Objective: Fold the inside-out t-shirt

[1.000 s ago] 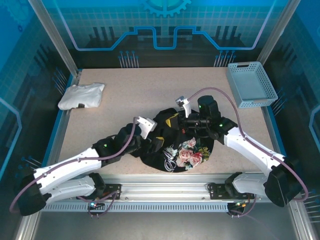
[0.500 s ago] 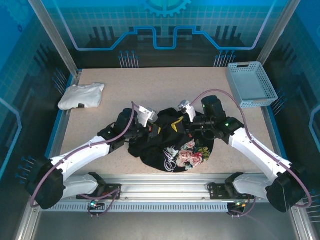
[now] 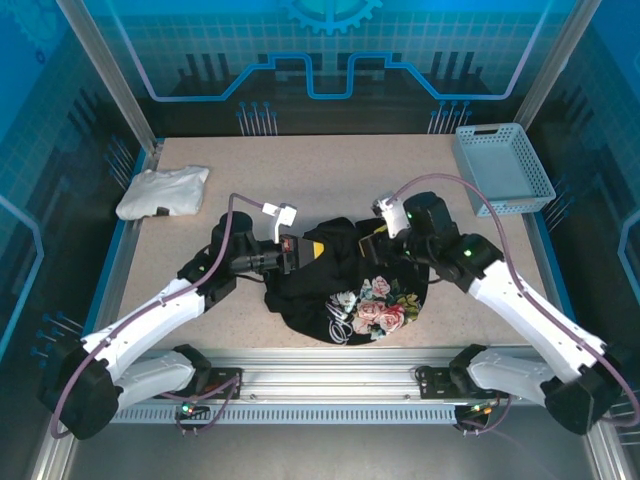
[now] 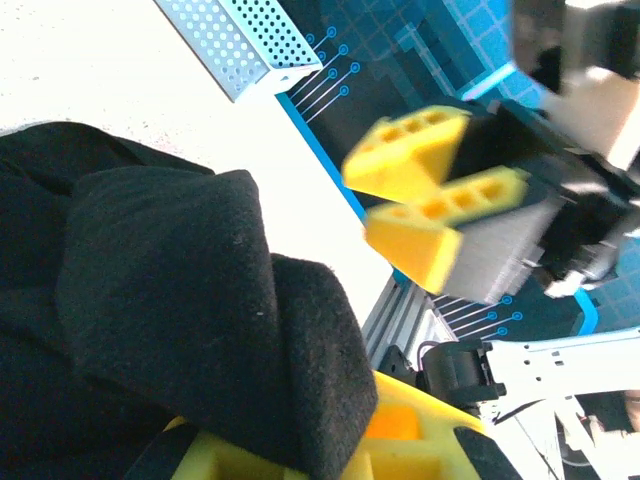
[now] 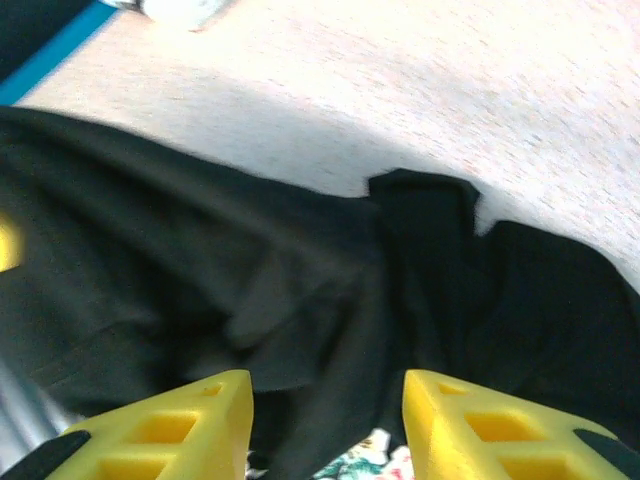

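On the speckled beige bench [image 3: 300, 170], the large black soft cloth t-shirt [image 3: 312, 300] with the pink-and-white floral print lay in a rumpled heap at the middle, toward the near edge, its print facing up. Well apart from it, a pale blue perforated plastic basket [image 3: 500, 170] sat at the far right corner and a small white folded garment [image 3: 163, 190] lay by the far left edge. My left gripper [image 3: 298, 250] was clamped on a thick fold of black cloth at the heap's far left side. My right gripper [image 5: 325, 380] hung over the far right side, jaws parted, nothing between them. I judged the folding barely begun: no flat spread and no clean crease. The shirt needed laying out, and every fold was left to make.
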Available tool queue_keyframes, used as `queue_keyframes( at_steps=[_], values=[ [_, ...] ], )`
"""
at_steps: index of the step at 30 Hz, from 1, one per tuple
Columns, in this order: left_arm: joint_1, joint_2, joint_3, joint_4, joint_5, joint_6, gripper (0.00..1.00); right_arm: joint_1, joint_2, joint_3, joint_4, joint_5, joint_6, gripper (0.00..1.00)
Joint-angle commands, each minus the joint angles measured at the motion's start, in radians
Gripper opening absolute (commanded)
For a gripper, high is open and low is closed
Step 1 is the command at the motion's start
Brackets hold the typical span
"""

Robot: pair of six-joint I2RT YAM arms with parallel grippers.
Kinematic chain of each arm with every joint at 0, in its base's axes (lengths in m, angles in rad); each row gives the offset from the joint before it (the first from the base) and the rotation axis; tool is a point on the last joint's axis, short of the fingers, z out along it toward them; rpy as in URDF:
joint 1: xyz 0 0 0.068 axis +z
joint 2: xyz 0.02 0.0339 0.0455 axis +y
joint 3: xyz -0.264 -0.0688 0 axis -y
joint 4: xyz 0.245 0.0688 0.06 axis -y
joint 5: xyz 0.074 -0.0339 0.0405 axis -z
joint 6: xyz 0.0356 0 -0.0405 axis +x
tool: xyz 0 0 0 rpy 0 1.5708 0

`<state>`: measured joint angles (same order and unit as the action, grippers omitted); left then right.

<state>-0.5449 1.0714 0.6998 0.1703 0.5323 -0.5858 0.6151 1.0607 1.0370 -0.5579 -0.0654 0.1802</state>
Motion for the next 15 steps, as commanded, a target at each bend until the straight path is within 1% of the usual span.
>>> queue_keyframes(
  at_steps=[1, 3, 5, 7, 12, 14, 15],
  values=[
    [0.009, -0.020, -0.003, 0.035, 0.013, -0.032, 0.00, 0.038, -0.075, -0.062, 0.033, -0.126, 0.024, 0.45],
    [0.010, -0.021, -0.003, 0.034, 0.013, -0.025, 0.00, 0.043, -0.070, -0.112, 0.108, -0.181, 0.084, 0.43],
    [0.010, -0.022, -0.006, 0.035, 0.013, -0.020, 0.00, 0.043, -0.031, -0.146, 0.177, -0.203, 0.151, 0.43],
    [0.010, -0.025, -0.008, 0.032, 0.012, -0.016, 0.00, 0.044, 0.022, -0.152, 0.233, -0.191, 0.209, 0.44],
    [0.010, -0.037, -0.013, 0.022, 0.011, -0.005, 0.00, 0.043, 0.117, -0.179, 0.366, -0.167, 0.282, 0.48],
    [0.010, -0.045, -0.016, 0.012, 0.004, 0.000, 0.00, 0.043, 0.157, -0.172, 0.386, -0.157, 0.291, 0.45],
    [0.010, -0.049, -0.017, 0.006, 0.000, 0.005, 0.00, 0.043, 0.177, -0.168, 0.390, -0.148, 0.291, 0.38]
  ],
)
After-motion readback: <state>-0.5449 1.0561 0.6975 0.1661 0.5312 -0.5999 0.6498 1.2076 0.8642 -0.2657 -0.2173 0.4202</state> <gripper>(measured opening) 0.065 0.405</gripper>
